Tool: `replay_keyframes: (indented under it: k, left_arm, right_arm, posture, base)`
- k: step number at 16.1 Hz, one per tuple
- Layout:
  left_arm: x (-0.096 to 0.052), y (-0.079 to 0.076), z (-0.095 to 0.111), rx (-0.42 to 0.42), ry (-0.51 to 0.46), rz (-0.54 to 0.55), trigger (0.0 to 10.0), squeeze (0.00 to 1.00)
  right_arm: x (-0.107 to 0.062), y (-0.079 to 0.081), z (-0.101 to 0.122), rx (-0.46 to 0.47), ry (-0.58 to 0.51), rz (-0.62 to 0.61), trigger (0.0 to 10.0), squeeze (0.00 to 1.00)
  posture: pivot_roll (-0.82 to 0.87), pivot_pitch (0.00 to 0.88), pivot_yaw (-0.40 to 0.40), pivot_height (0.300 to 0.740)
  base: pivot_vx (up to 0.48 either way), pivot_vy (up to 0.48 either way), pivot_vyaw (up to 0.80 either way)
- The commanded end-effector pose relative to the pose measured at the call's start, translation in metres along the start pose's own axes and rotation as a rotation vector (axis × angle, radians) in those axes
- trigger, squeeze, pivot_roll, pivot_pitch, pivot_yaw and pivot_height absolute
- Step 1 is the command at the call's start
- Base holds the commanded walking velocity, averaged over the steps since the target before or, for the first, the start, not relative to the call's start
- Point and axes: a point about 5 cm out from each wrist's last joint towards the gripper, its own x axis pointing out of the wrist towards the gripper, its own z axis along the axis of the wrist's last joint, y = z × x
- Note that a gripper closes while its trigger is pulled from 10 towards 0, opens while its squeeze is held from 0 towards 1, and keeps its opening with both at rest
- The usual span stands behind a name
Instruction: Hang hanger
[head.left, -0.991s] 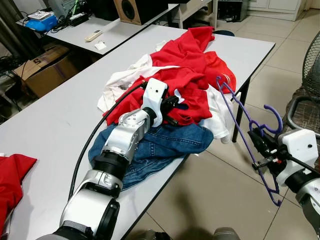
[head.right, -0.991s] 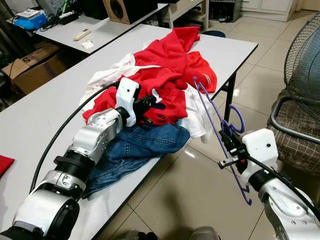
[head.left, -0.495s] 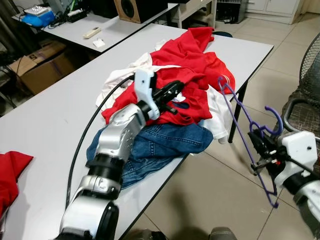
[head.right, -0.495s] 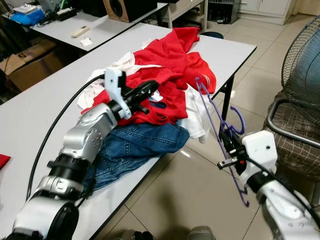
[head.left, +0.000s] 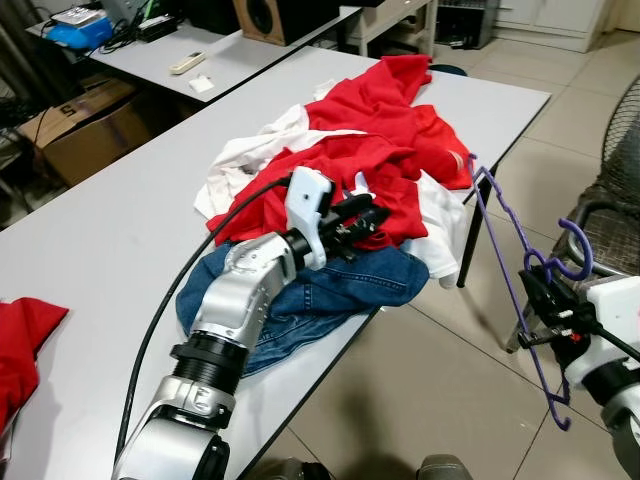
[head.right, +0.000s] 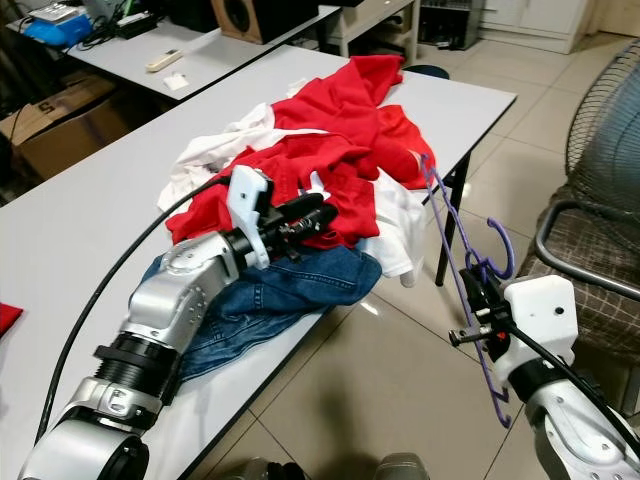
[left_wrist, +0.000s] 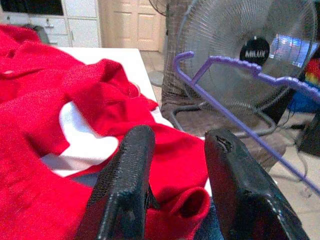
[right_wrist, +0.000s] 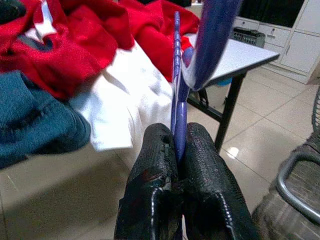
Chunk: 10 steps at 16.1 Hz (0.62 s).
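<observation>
A purple plastic hanger (head.left: 512, 282) hangs in the air beside the table's right edge, over the tiled floor. My right gripper (head.left: 535, 298) is shut on it near the hook, and the right wrist view has the hanger (right_wrist: 178, 107) pinched between the black fingers (right_wrist: 150, 165). My left gripper (head.left: 372, 216) lies low over the heap of red clothes (head.left: 385, 150) on the white table (head.left: 110, 230), open, with red cloth (left_wrist: 55, 100) under its fingers (left_wrist: 127, 175) and nothing gripped. The hanger (left_wrist: 240, 100) passes beyond those fingertips.
Blue jeans (head.left: 330, 290) and white garments (head.left: 440, 225) lie by the table's right edge. A standing fan (head.right: 605, 150) and a checked chair (head.right: 590, 290) are at the right. A second table (head.left: 210, 60) with a remote and a cardboard box (head.left: 85, 135) stand at the back left.
My left gripper has moved right and slightly up, over the red clothes near the jeans. The right gripper has hardly moved the hanger.
</observation>
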Motion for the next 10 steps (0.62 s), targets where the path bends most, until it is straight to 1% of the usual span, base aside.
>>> replay_keyframes:
  k: [1, 3, 4, 6, 7, 8, 9, 10]
  left_arm:
    - [0.001, 0.004, -0.001, 0.042, 0.025, 0.023, 10.0, 1.0]
    - [0.007, 0.001, -0.002, 0.041, 0.028, 0.029, 10.0, 1.0]
    - [0.011, -0.002, -0.006, 0.044, 0.046, 0.023, 10.0, 1.0]
    - [0.012, -0.005, -0.009, 0.04, 0.061, 0.01, 10.0, 1.0]
    - [0.014, -0.007, -0.013, 0.063, 0.086, 0.002, 10.0, 1.0]
    - [0.015, -0.009, -0.017, 0.116, 0.115, -0.006, 10.0, 1.0]
    - [0.016, -0.011, -0.02, 0.155, 0.138, -0.018, 10.0, 0.33]
    - [0.016, -0.012, -0.021, 0.167, 0.148, -0.024, 10.0, 0.33]
  right_arm:
    - [-0.001, 0.001, 0.005, -0.015, -0.009, 0.007, 10.0, 0.0]
    - [-0.004, 0.003, 0.008, -0.023, -0.007, 0.035, 10.0, 0.0]
    - [-0.006, 0.002, 0.007, -0.024, 0.0, 0.021, 10.0, 0.0]
    - [-0.007, 0.003, 0.008, -0.024, -0.003, 0.021, 10.0, 0.0]
    - [-0.008, 0.002, 0.009, -0.026, -0.003, 0.022, 10.0, 0.0]
    - [-0.008, 0.001, 0.008, -0.026, 0.001, 0.016, 10.0, 0.0]
    - [-0.008, 0.001, 0.008, -0.026, 0.002, 0.013, 10.0, 0.0]
    - [-0.007, 0.001, 0.008, -0.026, 0.002, 0.013, 10.0, 0.0]
  posture:
    - [-0.34, 0.0, 0.178, 0.74]
    - [-0.36, 0.0, 0.184, 0.74]
    - [-0.36, 0.0, 0.182, 0.74]
    - [-0.37, 0.0, 0.188, 0.74]
    - [-0.37, 0.0, 0.192, 0.74]
    - [-0.37, 0.0, 0.195, 0.74]
    - [-0.37, 0.0, 0.195, 0.74]
    - [-0.37, 0.0, 0.195, 0.74]
  base:
    - [0.0, 0.0, 0.0]
    - [0.0, 0.0, 0.0]
    - [0.0, 0.0, 0.0]
    - [0.0, 0.0, 0.0]
    - [0.0, 0.0, 0.0]
    - [0.0, 0.0, 0.0]
    - [0.0, 0.0, 0.0]
    - [0.0, 0.0, 0.0]
